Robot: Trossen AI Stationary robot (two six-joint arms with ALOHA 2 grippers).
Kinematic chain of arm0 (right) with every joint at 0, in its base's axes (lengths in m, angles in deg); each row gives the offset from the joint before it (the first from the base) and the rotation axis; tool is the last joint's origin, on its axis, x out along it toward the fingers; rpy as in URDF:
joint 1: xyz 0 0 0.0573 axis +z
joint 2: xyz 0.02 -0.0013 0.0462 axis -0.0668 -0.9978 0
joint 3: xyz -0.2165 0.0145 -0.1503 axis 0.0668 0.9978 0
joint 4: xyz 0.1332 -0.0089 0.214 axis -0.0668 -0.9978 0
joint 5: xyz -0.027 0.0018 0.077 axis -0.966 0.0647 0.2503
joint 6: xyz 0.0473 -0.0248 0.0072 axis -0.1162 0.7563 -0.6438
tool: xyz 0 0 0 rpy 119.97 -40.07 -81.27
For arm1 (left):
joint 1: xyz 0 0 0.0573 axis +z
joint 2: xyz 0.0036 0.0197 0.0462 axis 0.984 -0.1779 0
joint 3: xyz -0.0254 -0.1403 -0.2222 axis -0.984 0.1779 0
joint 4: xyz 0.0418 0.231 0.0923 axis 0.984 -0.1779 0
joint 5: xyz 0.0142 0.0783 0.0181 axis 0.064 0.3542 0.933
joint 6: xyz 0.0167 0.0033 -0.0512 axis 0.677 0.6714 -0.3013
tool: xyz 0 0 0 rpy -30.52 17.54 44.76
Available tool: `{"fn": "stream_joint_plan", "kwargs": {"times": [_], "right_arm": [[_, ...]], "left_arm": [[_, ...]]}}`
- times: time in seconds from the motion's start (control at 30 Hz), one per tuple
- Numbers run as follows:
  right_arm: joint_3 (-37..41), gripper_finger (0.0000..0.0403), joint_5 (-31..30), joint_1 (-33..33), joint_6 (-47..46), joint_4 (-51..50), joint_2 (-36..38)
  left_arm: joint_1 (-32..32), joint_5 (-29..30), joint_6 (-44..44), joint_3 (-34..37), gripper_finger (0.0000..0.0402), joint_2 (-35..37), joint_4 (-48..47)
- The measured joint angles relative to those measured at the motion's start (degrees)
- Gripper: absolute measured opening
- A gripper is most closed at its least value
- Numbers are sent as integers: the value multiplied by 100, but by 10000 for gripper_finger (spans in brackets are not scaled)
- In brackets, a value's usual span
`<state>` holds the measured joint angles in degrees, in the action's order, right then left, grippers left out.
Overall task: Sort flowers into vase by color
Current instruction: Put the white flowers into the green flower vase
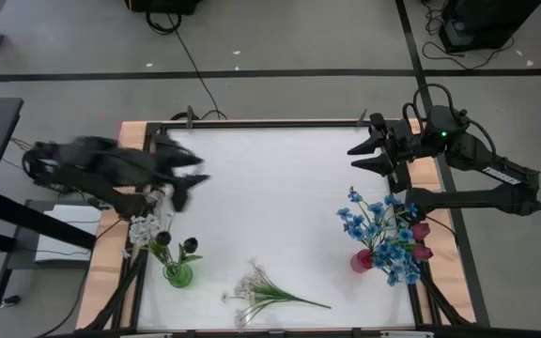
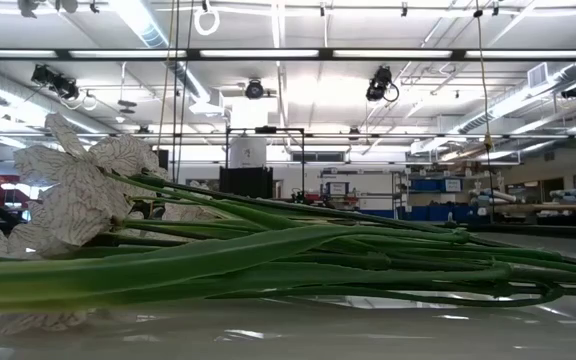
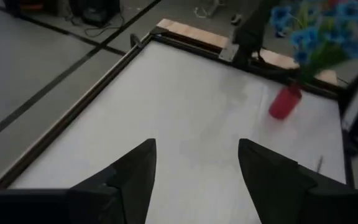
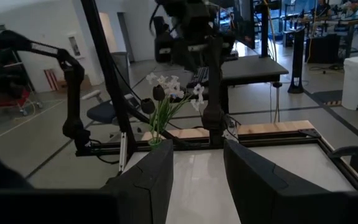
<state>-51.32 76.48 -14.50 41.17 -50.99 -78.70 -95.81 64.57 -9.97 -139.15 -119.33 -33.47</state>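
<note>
A white flower spray (image 1: 263,292) lies flat on the table near its front edge; the low view shows its blossoms (image 2: 78,195) and green stems close up. A green vase (image 1: 177,273) at the front left holds white blossoms (image 1: 144,228) and dark buds (image 1: 191,246). A red vase (image 1: 362,260) at the front right holds blue flowers (image 1: 383,230) and dark red tulips (image 1: 422,231). My left gripper (image 1: 193,176) hangs open above the table's left part, past the green vase, with nothing between its fingers (image 3: 135,168). My right gripper (image 1: 360,157) hovers open at the far right, also holding nothing.
A black frame (image 1: 252,123) and wooden edging (image 1: 139,127) run round the white table top. The middle of the table behind the white flower spray is bare white surface (image 1: 270,197). In the right wrist view the green vase's flowers (image 4: 166,93) stand across the table.
</note>
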Motion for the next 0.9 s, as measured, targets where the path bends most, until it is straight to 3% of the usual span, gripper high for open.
{"fn": "stream_joint_plan", "kwargs": {"times": [0.27,0.63,0.77,0.9], "right_arm": [[0,151,0,-2,0,36,1],[1,151,-2,-1,-60,92,0],[0,151,-286,0,-1032,838,-89],[-11,151,-1037,-79,-1946,1950,-513]], "left_arm": [[469,-214,-1398,15,229,-1087,655],[457,-813,-1434,13,228,-1724,1449],[446,-1015,-1529,13,228,-1712,1379],[446,-1030,-1509,12,228,-1510,1296]]}}
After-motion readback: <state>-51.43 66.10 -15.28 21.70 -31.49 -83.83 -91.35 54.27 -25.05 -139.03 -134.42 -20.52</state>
